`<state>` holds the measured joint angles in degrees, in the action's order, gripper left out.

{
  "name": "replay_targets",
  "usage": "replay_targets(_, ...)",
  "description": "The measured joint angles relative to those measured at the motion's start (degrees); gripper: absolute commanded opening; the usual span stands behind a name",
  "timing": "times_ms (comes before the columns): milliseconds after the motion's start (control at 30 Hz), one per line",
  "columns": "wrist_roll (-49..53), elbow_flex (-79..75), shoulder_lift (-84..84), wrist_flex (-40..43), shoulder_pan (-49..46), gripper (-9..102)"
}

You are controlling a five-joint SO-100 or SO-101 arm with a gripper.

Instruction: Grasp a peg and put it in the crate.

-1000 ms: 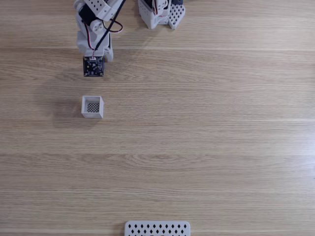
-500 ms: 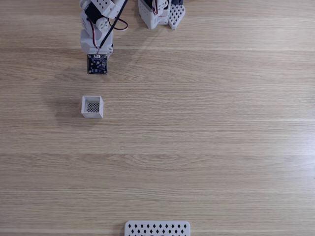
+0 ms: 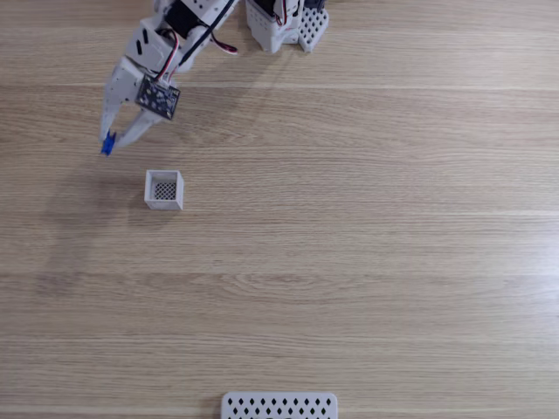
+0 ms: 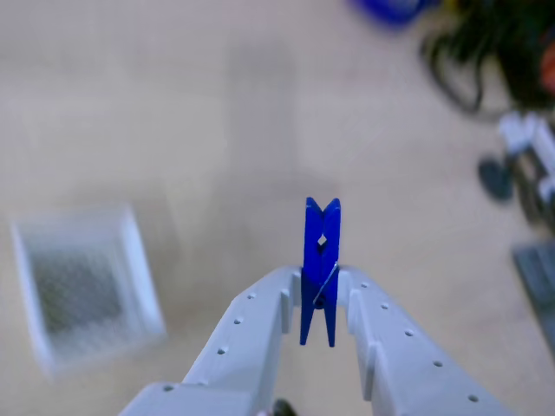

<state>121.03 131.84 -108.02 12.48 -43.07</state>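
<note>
In the fixed view my gripper (image 3: 113, 141) reaches out from the arm at the top left, shut on the peg (image 3: 107, 145), a tiny bright blue clothespin at its tip. The crate (image 3: 164, 203), a small white open box with a dotted mesh bottom, stands on the wooden table to the right of and below the gripper's tip, apart from it. The other view has the peg (image 4: 320, 251) upright between my two white fingers (image 4: 260, 329), with my gripper (image 4: 319, 299) clamped on its lower half. There the crate (image 4: 143, 277) lies blurred at the lower left.
A long flat white plate with diamond holes (image 3: 279, 407) lies at the bottom edge of the fixed view. The arm's white base (image 3: 279, 24) stands at the top. Dark cables (image 4: 477, 52) clutter the upper right of the other view. Wide bare wood lies to the right.
The gripper has swung left and tilted outward from its spot above the crate's far side. The blue peg now shows at its tip. The crate has not moved.
</note>
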Motion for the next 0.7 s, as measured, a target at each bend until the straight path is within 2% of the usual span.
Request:
replay_targets(167, -20.21, 0.0, 1.85, -11.16, 8.0, -1)
replay_targets(267, -26.89, 0.0, 4.66, -15.12, 9.93, -1)
replay_targets(700, -29.71, 12.04, 8.26, -22.06, 8.88, -1)
